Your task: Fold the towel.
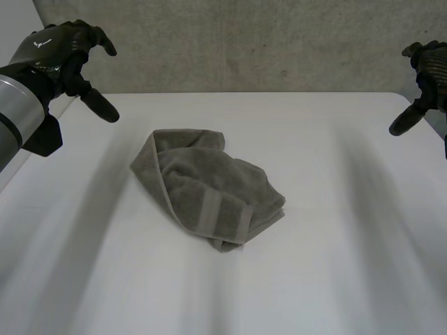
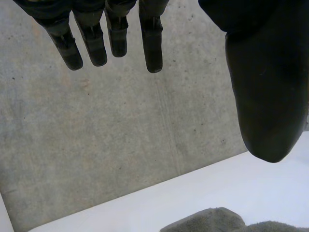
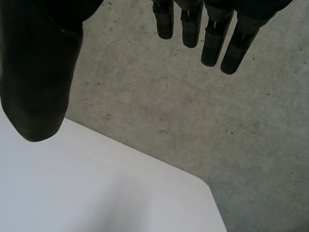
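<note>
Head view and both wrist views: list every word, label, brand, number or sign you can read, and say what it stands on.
No words or numbers can be read.
On the back of the left hand: a small white mark, too small to read.
On the towel: no tag or print shows.

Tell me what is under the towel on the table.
The grey towel lies crumpled on the white table, which shows all round it. Its lower folds and the table beneath are covered, so anything else there cannot be seen.
</note>
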Controlling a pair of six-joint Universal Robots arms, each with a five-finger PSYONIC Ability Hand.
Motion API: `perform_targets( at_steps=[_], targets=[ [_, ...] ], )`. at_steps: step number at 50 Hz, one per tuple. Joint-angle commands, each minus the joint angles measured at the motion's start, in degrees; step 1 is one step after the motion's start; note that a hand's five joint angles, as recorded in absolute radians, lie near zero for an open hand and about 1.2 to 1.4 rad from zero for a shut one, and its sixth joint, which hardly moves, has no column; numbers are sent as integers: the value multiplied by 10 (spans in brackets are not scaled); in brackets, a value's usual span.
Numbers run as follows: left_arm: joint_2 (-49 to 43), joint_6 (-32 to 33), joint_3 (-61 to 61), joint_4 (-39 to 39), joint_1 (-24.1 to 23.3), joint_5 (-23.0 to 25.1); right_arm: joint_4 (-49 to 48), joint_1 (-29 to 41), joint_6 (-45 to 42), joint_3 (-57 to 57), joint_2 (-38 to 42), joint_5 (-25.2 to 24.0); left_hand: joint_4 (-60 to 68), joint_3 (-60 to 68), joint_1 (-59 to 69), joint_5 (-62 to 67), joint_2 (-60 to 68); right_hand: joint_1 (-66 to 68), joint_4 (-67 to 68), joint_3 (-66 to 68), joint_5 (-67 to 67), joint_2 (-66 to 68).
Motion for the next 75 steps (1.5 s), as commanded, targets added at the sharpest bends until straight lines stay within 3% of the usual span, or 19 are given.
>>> perform_targets(
  at_steps=[1,21,26,28,29,31,35,39,44,55,59,61,63,64,66,67,68,69,75],
  targets=[
    [0,0,3,-2,0,0,0,-1,-2,-4,0,-1,-39,-34,-35,-27,-35,-17,-41,-25,-25,-36],
    [-6,15,10,13,-1,4,6,3,-2,-1,-13,-7,-39,-34,-35,-27,-35,-17,-41,-25,-25,-36],
    [-36,50,5,58,0,16,33,54,-8,7,-13,-70,-36,-32,-33,-25,-33,-17,-41,-25,-25,-36],
    [-62,97,-1,81,8,44,89,97,-11,14,-9,-147,-36,-32,-33,-25,-33,-17,-41,-25,-25,-36],
    [-62,97,-1,81,8,44,90,97,-11,14,-9,-148,-36,-32,-33,-25,-33,-17,-41,-25,-25,-36],
    [-105,154,-6,88,10,88,137,123,-8,26,11,-219,-36,-32,-33,-25,-33,-17,-41,-25,-25,-36],
    [-148,217,-6,87,14,135,136,149,-4,36,56,-249,-36,-32,-33,-25,-33,-17,-41,-25,-25,-36],
    [-207,314,-6,86,28,180,73,211,2,42,111,-244,-36,-32,-33,-25,-33,-17,-41,-25,-25,-36],
    [-258,382,3,85,36,189,-10,249,1,59,164,-217,-36,-32,-33,-25,-33,-17,-41,-25,-25,-36],
    [-329,405,23,92,42,189,-132,328,-10,49,282,-91,-16,-12,-13,-5,-12,-17,-41,-25,-25,-36],
    [-342,405,31,92,42,188,-134,335,-25,39,306,-70,9,13,12,21,13,-17,-41,-25,-25,-36],
    [-349,405,35,92,42,188,-134,338,-30,34,316,-65,54,59,58,66,58,42,19,35,34,24],
    [-356,405,41,92,41,188,-132,339,-37,26,326,-61,166,171,170,178,170,282,258,274,274,263],
    [-356,405,41,92,41,188,-132,339,-37,26,326,-61,167,172,171,179,171,283,260,275,275,265],
    [-354,403,45,92,40,189,-131,332,-31,26,313,-61,493,498,497,505,497,573,549,565,565,554],
    [-354,403,45,92,40,189,-131,332,-31,26,313,-61,495,500,499,507,499,574,551,566,566,556],
    [-348,398,46,91,38,189,-130,331,-30,28,292,-62,587,591,590,598,591,666,642,658,658,647],
    [-340,396,46,90,32,189,-130,328,-30,31,260,-65,661,665,664,672,665,683,659,675,675,664],
    [-267,374,33,88,21,201,-126,304,-30,33,174,-70,661,666,665,673,665,683,659,675,675,664]
  ],
)
